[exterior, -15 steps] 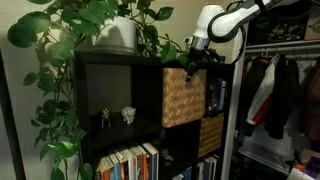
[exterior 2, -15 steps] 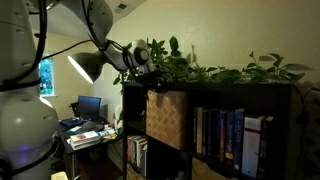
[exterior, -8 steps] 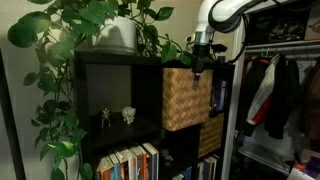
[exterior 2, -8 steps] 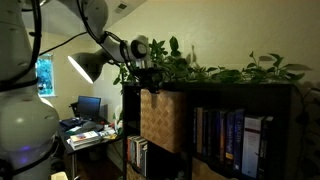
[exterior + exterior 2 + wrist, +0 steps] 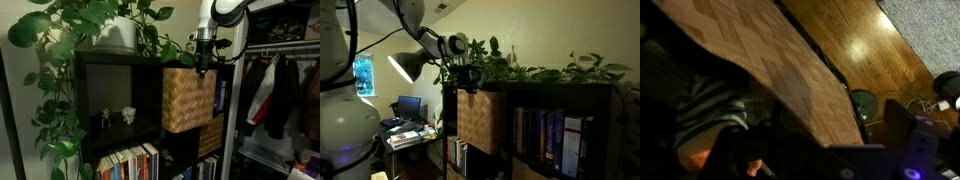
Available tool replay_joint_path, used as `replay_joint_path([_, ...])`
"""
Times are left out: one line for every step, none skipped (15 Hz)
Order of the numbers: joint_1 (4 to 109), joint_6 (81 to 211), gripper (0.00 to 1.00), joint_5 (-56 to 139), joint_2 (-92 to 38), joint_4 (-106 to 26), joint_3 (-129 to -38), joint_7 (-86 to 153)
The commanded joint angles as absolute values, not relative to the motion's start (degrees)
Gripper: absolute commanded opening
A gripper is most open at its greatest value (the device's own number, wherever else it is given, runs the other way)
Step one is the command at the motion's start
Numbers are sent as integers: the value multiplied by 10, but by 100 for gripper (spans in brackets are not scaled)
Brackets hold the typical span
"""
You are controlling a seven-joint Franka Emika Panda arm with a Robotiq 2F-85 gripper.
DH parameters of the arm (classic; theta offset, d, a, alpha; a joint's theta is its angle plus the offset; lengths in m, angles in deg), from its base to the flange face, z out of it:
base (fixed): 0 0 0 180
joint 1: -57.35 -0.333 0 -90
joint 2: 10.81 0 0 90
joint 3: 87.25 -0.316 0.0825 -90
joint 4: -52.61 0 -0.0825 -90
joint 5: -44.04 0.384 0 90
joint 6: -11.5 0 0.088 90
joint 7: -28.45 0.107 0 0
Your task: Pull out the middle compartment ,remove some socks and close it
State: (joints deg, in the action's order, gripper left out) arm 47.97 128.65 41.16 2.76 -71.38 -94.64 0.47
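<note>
The middle compartment (image 5: 188, 98), a tan woven wicker basket, was seen standing partly out of its cell in the upper row of the black shelf unit (image 5: 112, 92), with its front face projecting past the shelf front in both exterior views. The end effector (image 5: 204, 66) was held just above the basket's open top, near its front edge, pointing downward. Its jaws were parted, and nothing was seen gripped between them.

In the wrist view, the wicker wall (image 5: 760, 60) was seen slanting across the picture. Beside it, in the dark inside of the basket, the socks (image 5: 708, 112) were made out as a pale, striped cloth bundle. Whether they were touched by the end effector could not be told.

A leafy plant (image 5: 95, 20) in a white pot (image 5: 118, 36) was found on top of the shelf unit. Two small figurines (image 5: 116, 116) were placed in the cell beside the basket, and a smaller, darker basket (image 5: 210, 136) was set lower down. Books (image 5: 130, 162) were lined up in the bottom row, and clothes (image 5: 275, 95) were hung beside the unit.
</note>
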Motion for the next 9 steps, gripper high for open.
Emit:
replay_joint_path([486, 1268, 100, 411, 35, -686, -938, 63])
replay_joint_path([488, 1267, 100, 411, 34, -677, -936, 76])
replay_joint_path([492, 1263, 100, 407, 32, -664, -935, 95])
replay_joint_path([496, 1260, 100, 405, 30, -653, -934, 111])
replay_joint_path([499, 1258, 100, 405, 28, -642, -933, 127])
replay_joint_path([503, 1257, 100, 406, 27, -633, -931, 142])
replay_joint_path([508, 1262, 100, 405, 24, -626, -931, 165])
replay_joint_path([512, 1262, 100, 405, 21, -620, -930, 180])
replay_joint_path([516, 1264, 100, 403, 16, -616, -929, 200])
